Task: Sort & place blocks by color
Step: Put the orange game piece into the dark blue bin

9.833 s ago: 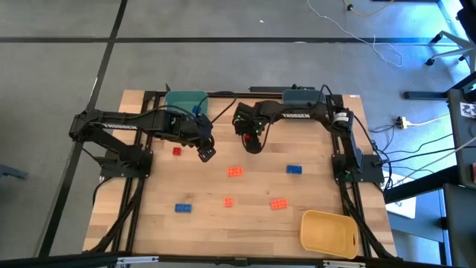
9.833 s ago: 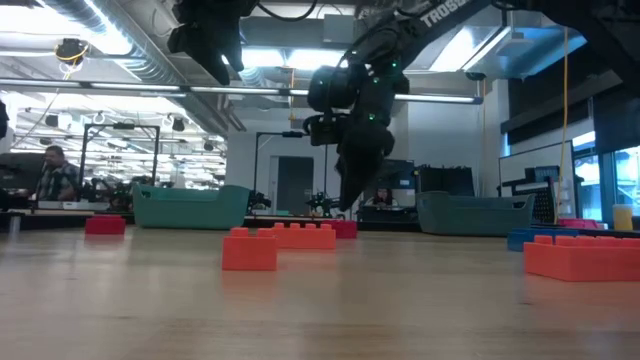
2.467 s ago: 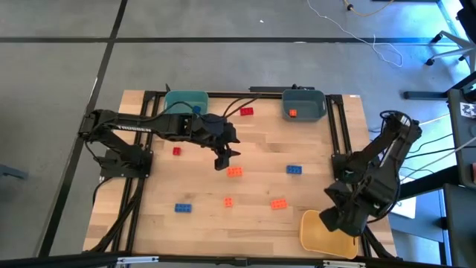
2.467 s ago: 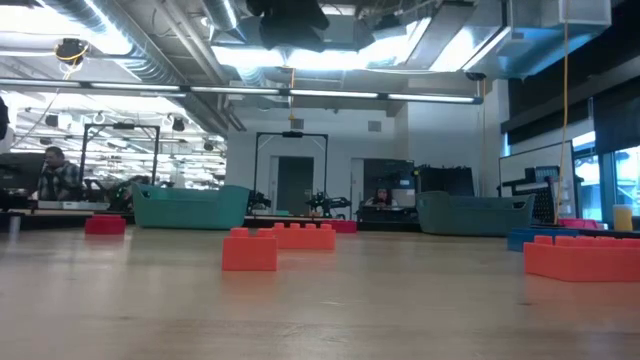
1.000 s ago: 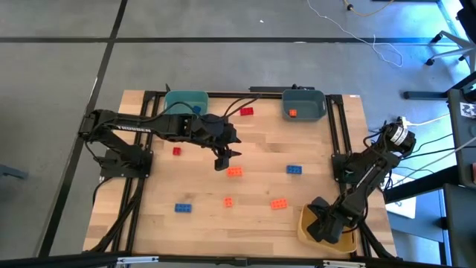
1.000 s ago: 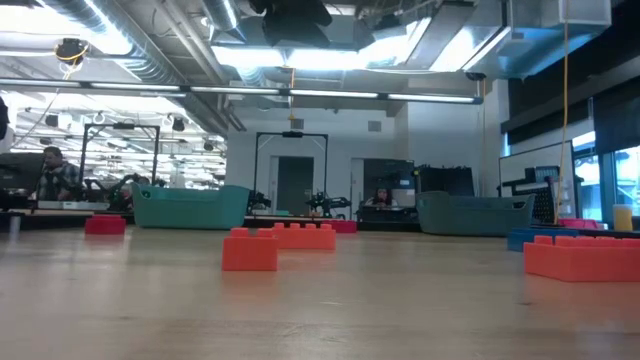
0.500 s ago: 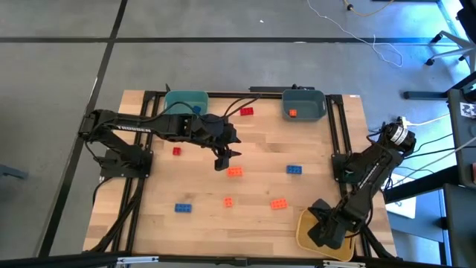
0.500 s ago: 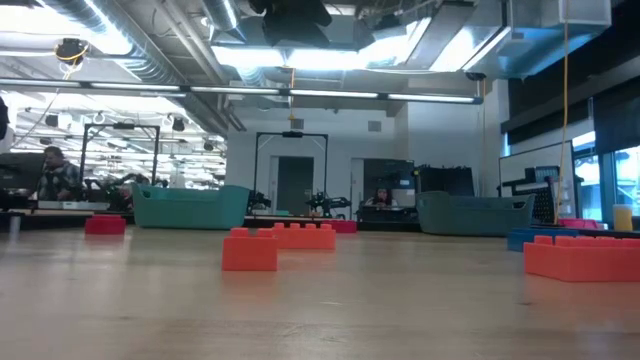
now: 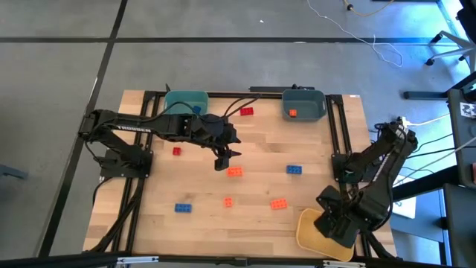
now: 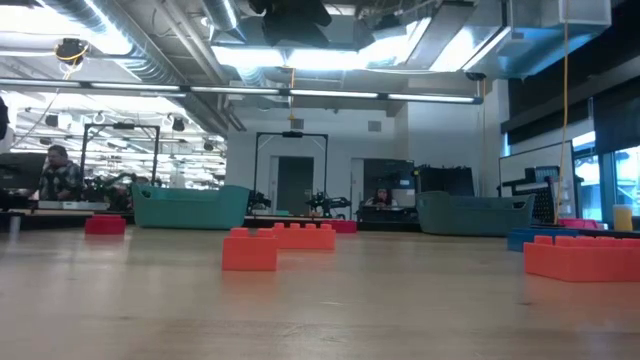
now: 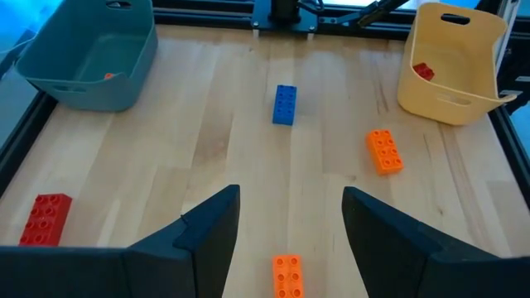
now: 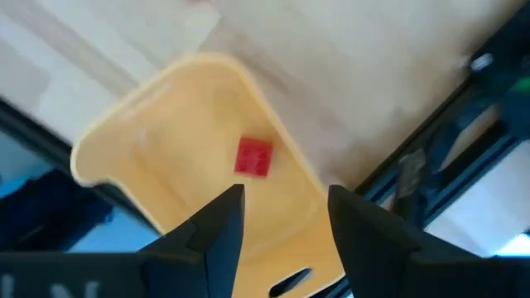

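Observation:
Small bricks lie flat on the wooden table: orange ones [image 9: 234, 172] [image 9: 228, 201] [image 9: 278, 203], blue ones [image 9: 294, 170] [image 9: 183, 208] and red ones [image 9: 177, 151] [image 9: 246, 112]. My left gripper [image 11: 290, 223] hangs open above the table's middle, over the orange brick [image 11: 286, 274]. Above the yellow bin [image 9: 316, 237] at the near right corner, my right gripper [image 12: 286, 223] points down, open, with nothing between its fingers. A red brick [image 12: 252, 157] lies on that bin's floor.
A teal bin [image 9: 186, 103] with a blue brick stands at the far edge left of centre. A grey-blue bin [image 9: 303, 104] with an orange brick [image 9: 292, 113] stands at the far right. Black frame rails [image 9: 342, 126] run along the table's sides. A person [image 10: 55, 175] sits in the room beyond.
My right gripper has risen straight up out of the yellow bin and now hangs well above it. The red brick stays on the bin's floor.

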Motion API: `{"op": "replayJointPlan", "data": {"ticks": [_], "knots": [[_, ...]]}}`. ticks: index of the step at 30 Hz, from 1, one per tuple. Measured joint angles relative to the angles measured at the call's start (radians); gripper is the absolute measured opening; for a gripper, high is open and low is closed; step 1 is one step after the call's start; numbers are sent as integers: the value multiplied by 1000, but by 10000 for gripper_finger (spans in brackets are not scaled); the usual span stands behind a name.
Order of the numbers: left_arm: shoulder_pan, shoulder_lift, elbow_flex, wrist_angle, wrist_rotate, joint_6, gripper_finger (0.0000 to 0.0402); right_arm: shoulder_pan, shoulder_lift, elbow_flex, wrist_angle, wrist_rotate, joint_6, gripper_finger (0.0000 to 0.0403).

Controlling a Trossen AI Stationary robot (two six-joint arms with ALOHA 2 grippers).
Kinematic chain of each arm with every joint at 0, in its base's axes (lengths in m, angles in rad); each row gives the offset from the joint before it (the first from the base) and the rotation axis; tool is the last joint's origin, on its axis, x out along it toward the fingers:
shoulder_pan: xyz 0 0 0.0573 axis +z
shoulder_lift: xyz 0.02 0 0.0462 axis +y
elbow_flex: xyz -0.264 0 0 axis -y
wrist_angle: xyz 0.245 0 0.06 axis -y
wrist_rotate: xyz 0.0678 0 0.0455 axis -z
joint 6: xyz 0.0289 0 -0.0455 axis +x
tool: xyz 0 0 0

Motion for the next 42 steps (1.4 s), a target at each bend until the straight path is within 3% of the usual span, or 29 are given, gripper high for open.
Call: {"op": "replayJointPlan", "data": {"ticks": [7, 15, 23, 30, 37, 42], "knots": [[-8, 0, 0, -1, 0, -1, 208, -88, 0, 20, -24, 2, -213, 160], [-9, 0, 0, -9, 1, -1, 208, -265, 0, 20, 4, 14, -612, 159], [-9, 0, 0, -7, 0, -1, 208, -411, 0, 17, 7, 10, -856, 159], [-8, 0, 0, -20, 23, -56, 208, -507, 0, 17, 20, 46, -1011, 159], [-9, -6, 0, -234, 78, -12, 208, -587, 0, 17, 60, 48, -1114, 159], [-9, -5, 0, -305, 5, 57, 208, -634, 1, 17, 85, 49, -1172, 159]]}}
